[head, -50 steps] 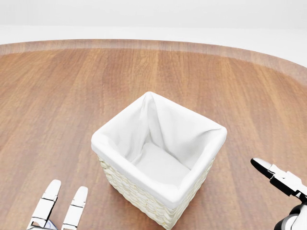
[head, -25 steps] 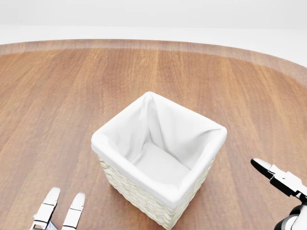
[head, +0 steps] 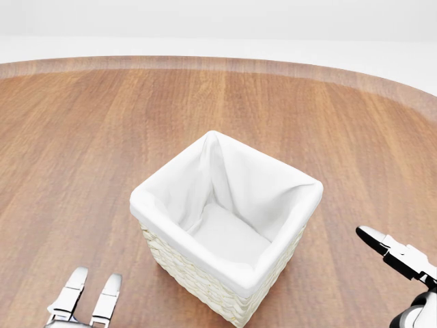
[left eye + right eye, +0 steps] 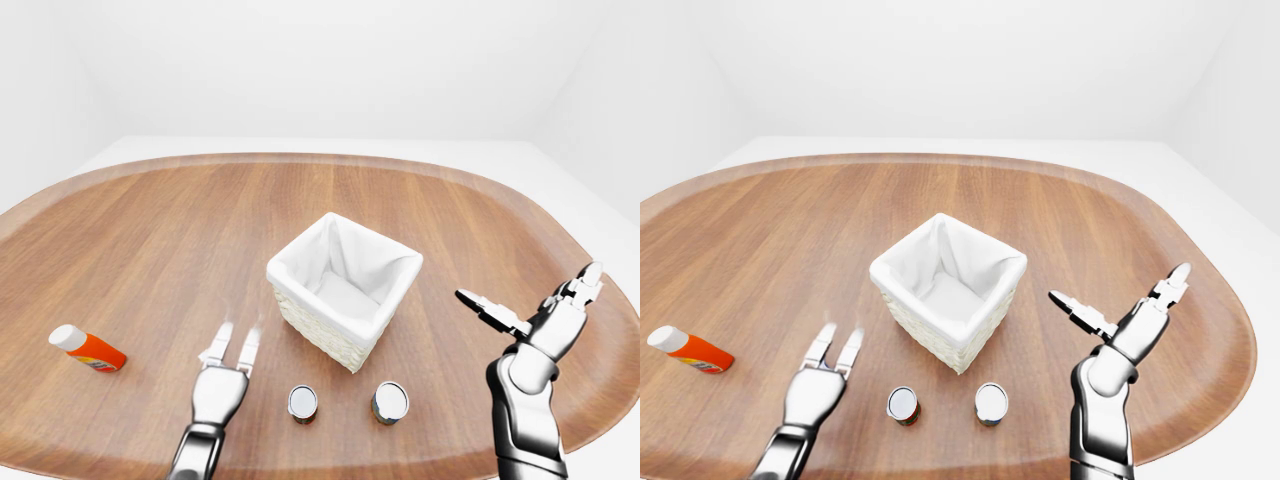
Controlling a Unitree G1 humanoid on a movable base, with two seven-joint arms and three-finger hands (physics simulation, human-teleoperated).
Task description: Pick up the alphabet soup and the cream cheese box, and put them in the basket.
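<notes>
Fingers are spread apart on both my left hand [image 4: 222, 372] and right hand [image 4: 535, 318], empty, flanking the basket [image 4: 344, 288]; I'm eyeing the lower-centre cans [image 4: 302, 402].

Oval wooden table [image 4: 150, 230]; white walls [image 4: 300, 60]

An orange bottle with a white cap [image 4: 88, 349] lay on its side at the near left of the wooden surface [image 4: 150, 230].
</notes>
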